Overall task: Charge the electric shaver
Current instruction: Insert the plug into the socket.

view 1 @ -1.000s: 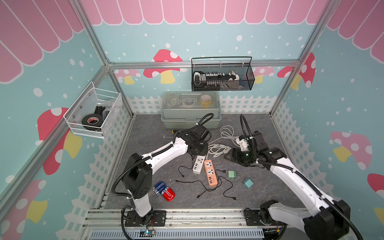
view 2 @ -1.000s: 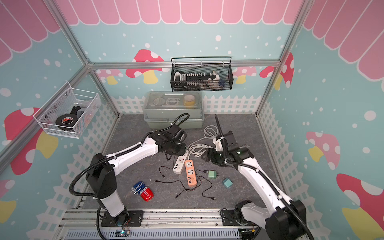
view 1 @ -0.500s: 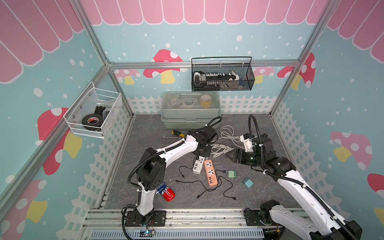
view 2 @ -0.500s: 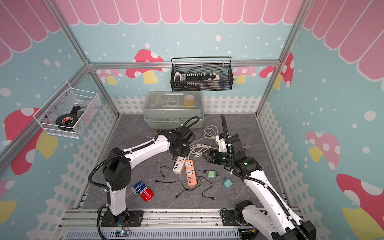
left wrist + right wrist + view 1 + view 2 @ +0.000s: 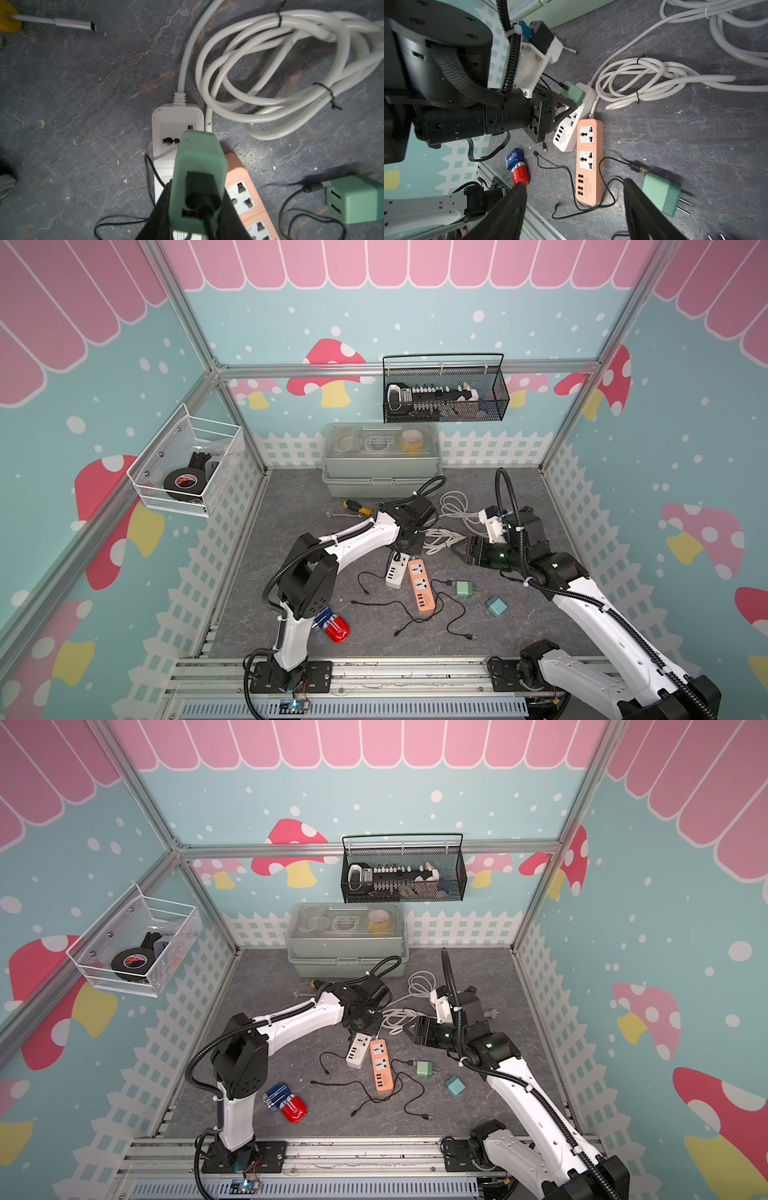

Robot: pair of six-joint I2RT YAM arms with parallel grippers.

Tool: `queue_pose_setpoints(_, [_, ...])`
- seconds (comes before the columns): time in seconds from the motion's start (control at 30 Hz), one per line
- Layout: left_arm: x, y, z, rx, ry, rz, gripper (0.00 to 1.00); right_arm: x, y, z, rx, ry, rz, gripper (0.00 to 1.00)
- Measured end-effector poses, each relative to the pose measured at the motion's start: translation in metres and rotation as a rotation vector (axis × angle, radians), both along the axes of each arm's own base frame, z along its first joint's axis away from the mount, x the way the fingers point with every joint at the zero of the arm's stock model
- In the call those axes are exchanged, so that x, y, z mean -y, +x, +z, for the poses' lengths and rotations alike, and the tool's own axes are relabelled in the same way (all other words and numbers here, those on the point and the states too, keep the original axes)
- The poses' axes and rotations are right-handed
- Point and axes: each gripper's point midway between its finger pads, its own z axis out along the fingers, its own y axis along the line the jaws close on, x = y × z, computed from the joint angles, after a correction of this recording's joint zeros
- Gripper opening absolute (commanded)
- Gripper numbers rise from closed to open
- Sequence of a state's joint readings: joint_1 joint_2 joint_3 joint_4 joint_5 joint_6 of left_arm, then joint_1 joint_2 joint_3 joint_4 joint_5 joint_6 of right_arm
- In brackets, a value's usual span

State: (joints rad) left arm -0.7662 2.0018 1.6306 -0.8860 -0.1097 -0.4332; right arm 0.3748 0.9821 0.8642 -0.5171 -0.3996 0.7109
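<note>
Mint-green charger adapter [image 5: 199, 151] clamped in left gripper [image 5: 197, 193], thin black cable [image 5: 204, 218] plugged into its back. Adapter sits tilted over the socket end of the white power strip [image 5: 176, 122]; cannot tell if the prongs are in. Right gripper [image 5: 574, 181] has jaws wide apart and nothing between them, hovering above the floor at centre right in both top views, pointing toward the strips.

Just beside the white strip: orange power strip [image 5: 420, 585], touching it along one side. White coiled cords [image 5: 444, 537] between the two grippers. Second green adapter [image 5: 464, 588] and a teal cube adapter [image 5: 496, 605] lie right of the orange strip, with loose black cables [image 5: 399, 610] around them. Yellow-handled screwdriver [image 5: 357, 508] behind the left arm.

Electric shaver [image 5: 334, 624], red and blue, lies on its side at lower left of the floor, close to the left arm's base and well apart from both grippers and the strips.

Containers:
- Grey lidded box [image 5: 380, 479] at back centre, closed; a yellow tape roll [image 5: 412, 440] and round shapes show through the lid.
- Black mesh basket [image 5: 494, 406] on the back wall; long black-and-white item inside, type unclear.
- White wire basket [image 5: 226, 466] on the left wall; black tape roll [image 5: 183, 483] inside plus a dark item behind it.
</note>
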Motion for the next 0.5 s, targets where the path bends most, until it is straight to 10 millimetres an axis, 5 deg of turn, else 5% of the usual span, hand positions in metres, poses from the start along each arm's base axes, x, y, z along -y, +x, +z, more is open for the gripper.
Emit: queue_pose_setpoints(0.5, [-0.0037, 0.0019, -0.0055, 0.005, 0.015, 0.005, 0.00, -0.0011, 0.0026, -0.0034, -0.009, -0.003, 0.000, 0.72])
